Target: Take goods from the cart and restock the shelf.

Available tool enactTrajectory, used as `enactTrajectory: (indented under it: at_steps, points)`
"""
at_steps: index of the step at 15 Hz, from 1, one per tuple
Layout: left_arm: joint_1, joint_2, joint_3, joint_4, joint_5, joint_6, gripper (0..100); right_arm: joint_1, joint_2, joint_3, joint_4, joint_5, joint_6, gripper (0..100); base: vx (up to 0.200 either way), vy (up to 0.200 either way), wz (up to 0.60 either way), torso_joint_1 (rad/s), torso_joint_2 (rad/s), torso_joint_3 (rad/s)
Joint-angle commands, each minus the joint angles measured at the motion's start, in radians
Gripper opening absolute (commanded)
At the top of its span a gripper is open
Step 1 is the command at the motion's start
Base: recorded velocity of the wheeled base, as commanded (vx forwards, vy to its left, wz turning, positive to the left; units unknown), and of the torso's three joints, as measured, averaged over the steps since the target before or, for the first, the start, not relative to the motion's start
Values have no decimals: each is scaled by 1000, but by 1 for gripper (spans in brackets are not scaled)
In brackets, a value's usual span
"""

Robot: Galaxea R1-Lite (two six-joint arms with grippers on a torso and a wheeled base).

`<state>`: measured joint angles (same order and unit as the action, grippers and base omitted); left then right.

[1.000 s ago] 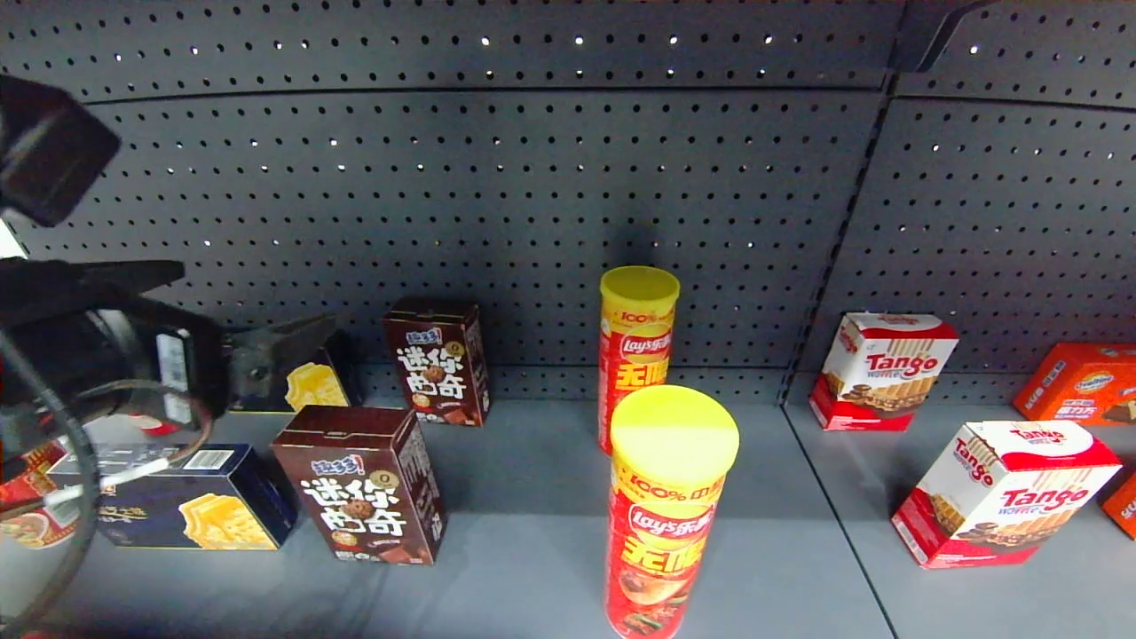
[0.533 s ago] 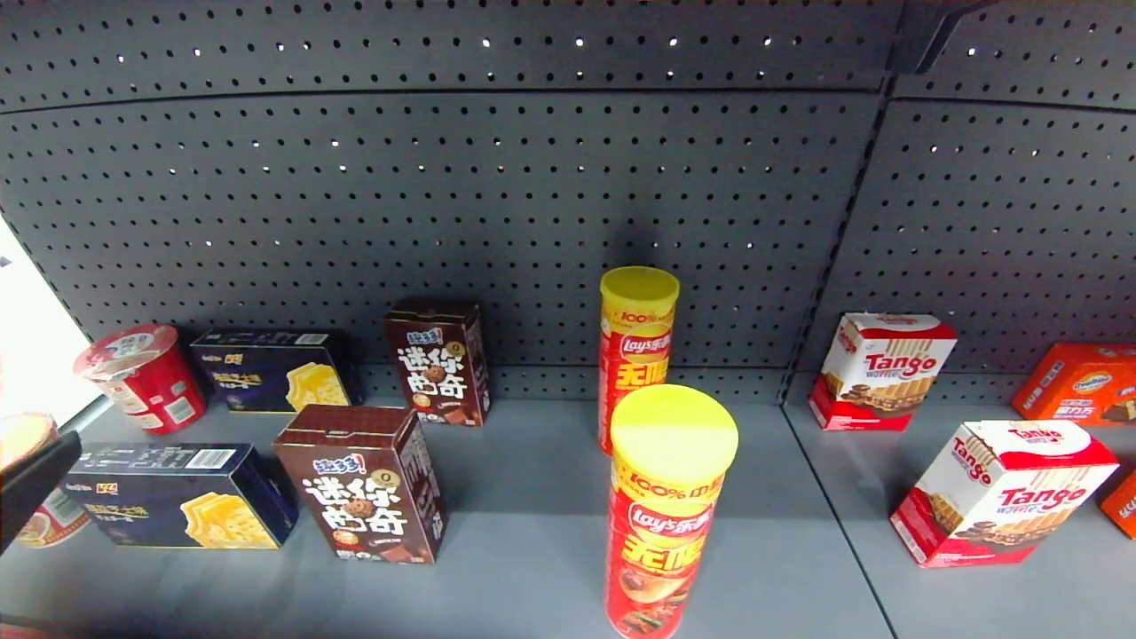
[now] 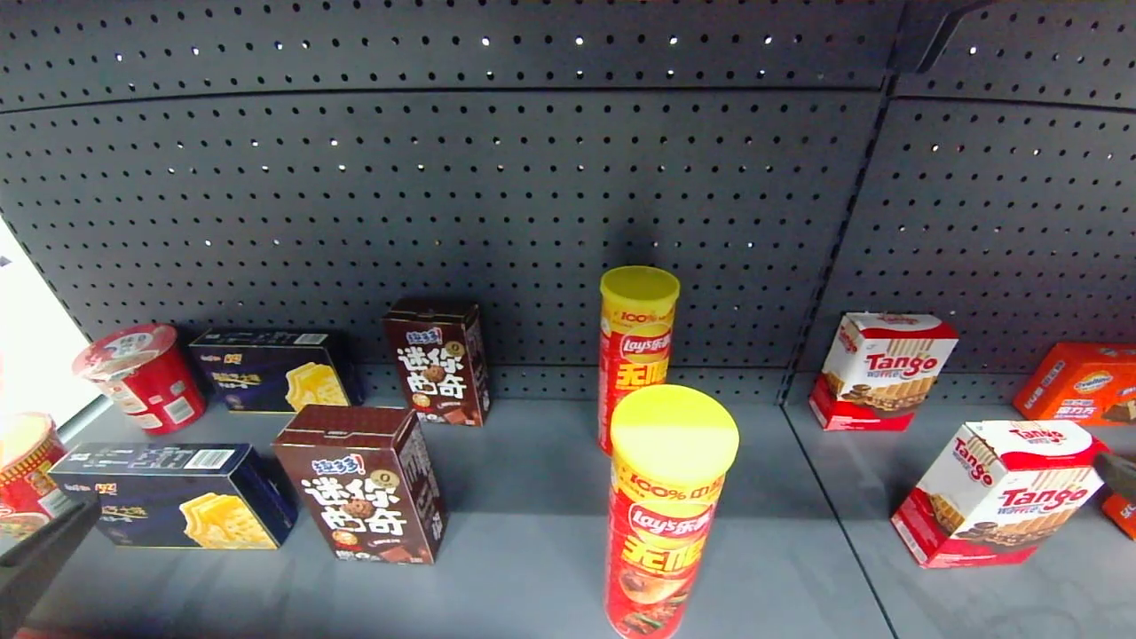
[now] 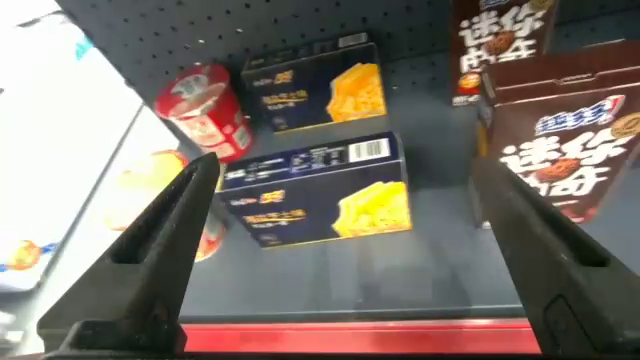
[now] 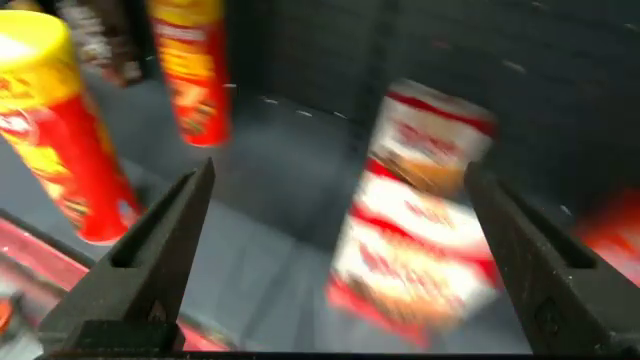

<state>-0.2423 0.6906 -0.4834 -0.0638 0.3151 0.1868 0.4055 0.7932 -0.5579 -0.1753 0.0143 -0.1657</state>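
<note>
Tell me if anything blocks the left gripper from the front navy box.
Nothing visible does. The open left gripper faces the front navy box with only shelf between; the brown box stands beside it, off the line.

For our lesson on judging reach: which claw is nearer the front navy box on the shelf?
Left. The left claw sits just in front of the front navy box; the right claw is far across the shelf, by the front wafer box.

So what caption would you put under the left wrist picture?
Open left gripper facing a dark blue box on the shelf, with a red cup farther back.
</note>
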Motion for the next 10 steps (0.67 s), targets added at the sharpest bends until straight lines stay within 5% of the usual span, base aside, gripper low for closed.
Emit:
enactTrajectory:
  at_steps: [1, 6, 10]
  points:
    - [-9, 13, 0, -2, -1, -7, 100, 197, 258, 27, -145, -100, -8, 100, 0, 0, 0, 0, 0, 0]
    - [-14, 0, 26, -1, 19, 0, 100, 213, 305, 55, -205, -114, -8, 100, 0, 0, 0, 0, 0, 0]
    - [63, -99, 29, 59, 190, 2, 100, 32, 66, 136, -197, -183, -1, 100, 0, 0, 0, 0, 0, 0]
